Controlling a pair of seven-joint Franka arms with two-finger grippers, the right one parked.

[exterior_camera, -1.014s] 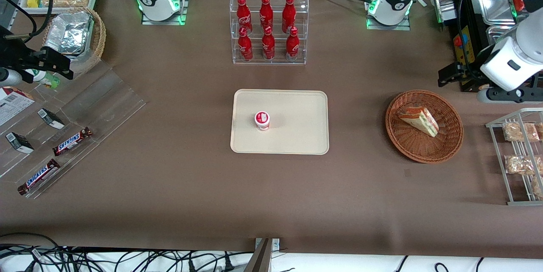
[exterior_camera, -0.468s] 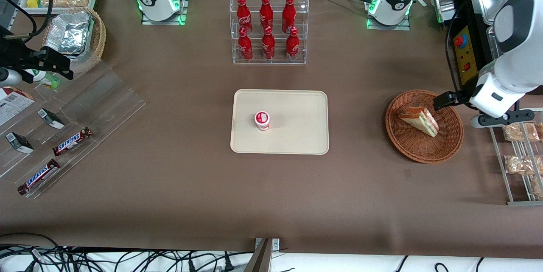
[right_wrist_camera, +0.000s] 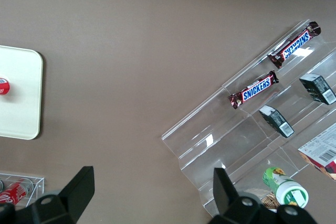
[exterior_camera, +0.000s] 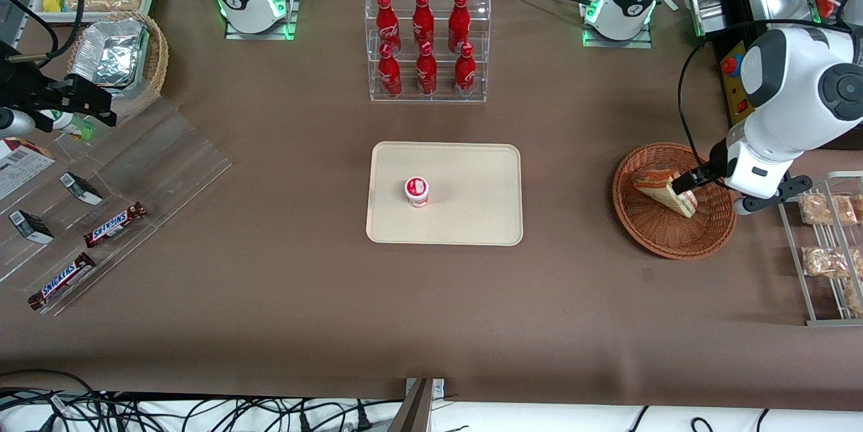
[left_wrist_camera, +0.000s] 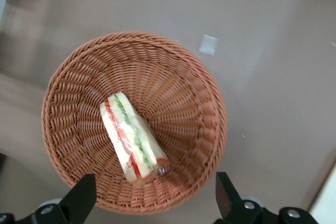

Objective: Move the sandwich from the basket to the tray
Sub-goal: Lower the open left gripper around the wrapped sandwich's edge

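Note:
The sandwich [exterior_camera: 659,189], a pale wedge with green and red filling in clear wrap, lies in the reddish-brown woven basket [exterior_camera: 664,244] toward the working arm's end of the table. The left wrist view looks straight down on the sandwich [left_wrist_camera: 132,138] inside the basket [left_wrist_camera: 206,92]. My left gripper [exterior_camera: 694,180] hangs open well above the basket, over the sandwich's end. Its fingers [left_wrist_camera: 80,201] stand wide apart with nothing between them. The cream tray [exterior_camera: 472,220] lies at the table's middle.
A small red-and-white cup [exterior_camera: 417,191] stands on the tray. A clear rack of red bottles [exterior_camera: 426,45] stands farther from the camera than the tray. A wire rack of snack packs [exterior_camera: 826,247] and a black control box [exterior_camera: 736,81] flank the basket.
The left arm has swung down and in from the table's edge. Its gripper has gone from outside the basket to well above the sandwich.

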